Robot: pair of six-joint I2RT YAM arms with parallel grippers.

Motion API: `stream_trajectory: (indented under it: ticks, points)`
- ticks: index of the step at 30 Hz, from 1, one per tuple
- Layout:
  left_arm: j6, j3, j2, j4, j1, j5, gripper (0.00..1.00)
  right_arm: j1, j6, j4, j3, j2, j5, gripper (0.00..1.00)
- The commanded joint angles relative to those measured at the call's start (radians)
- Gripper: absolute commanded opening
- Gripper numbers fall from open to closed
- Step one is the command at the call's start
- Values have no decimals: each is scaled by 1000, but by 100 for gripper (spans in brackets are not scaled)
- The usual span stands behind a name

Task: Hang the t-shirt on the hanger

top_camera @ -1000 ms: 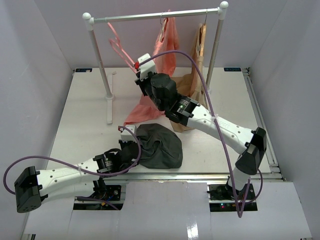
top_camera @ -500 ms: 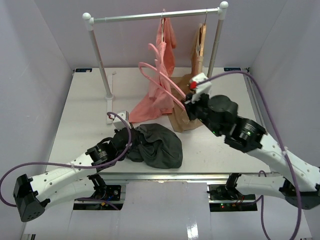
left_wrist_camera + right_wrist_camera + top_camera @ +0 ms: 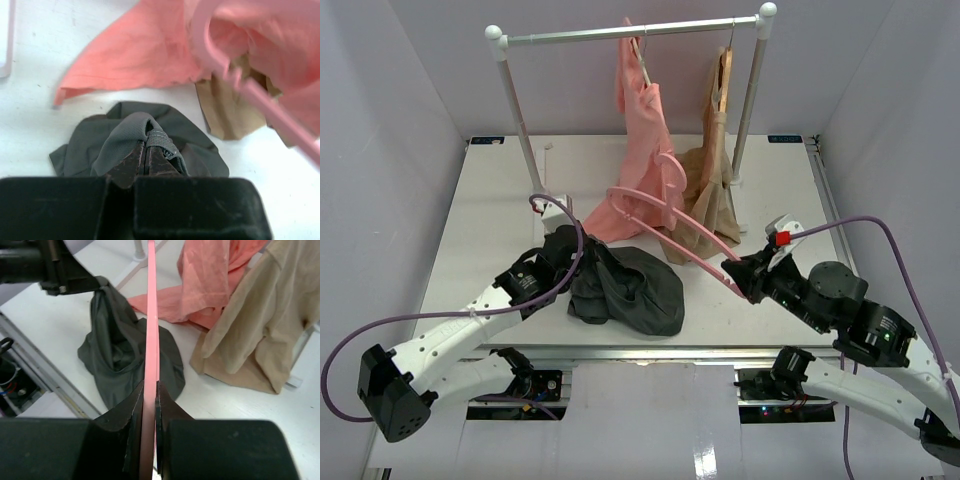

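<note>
Matt cloth t-shirt [image 3: 640, 295], smooth plastic hanger [image 3: 151, 315], metal rail [image 3: 570, 35]

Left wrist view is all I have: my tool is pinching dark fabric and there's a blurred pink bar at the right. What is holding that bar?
Observer: The right tool is shut on one arm of the pink hanger.
Operator: Where does it point?
Observer: From above, its hook points back toward the salmon garment hanging from the rail.
Operator: Is the t-shirt off the table?
Observer: Only a peak held in the left tool is raised; the rest lies heaped on the table near the front edge.
</note>
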Motion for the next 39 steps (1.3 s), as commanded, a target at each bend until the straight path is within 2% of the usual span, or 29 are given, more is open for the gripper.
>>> stream_trajectory:
  ticks: [1, 14, 20, 39]
  points:
    - [17, 54, 25, -3, 63, 48, 0, 0, 46, 11, -16, -75, -92, 8]
    - [34, 140, 107, -19, 137, 81, 0, 0, 66, -132, -55, -178, -145, 8]
    - [39, 143, 122, -19, 149, 83, 0, 0, 82, -129, -87, -235, -190, 8]
    - [63, 136, 124, -20, 157, 100, 0, 0, 43, -196, 14, -184, -171, 8]
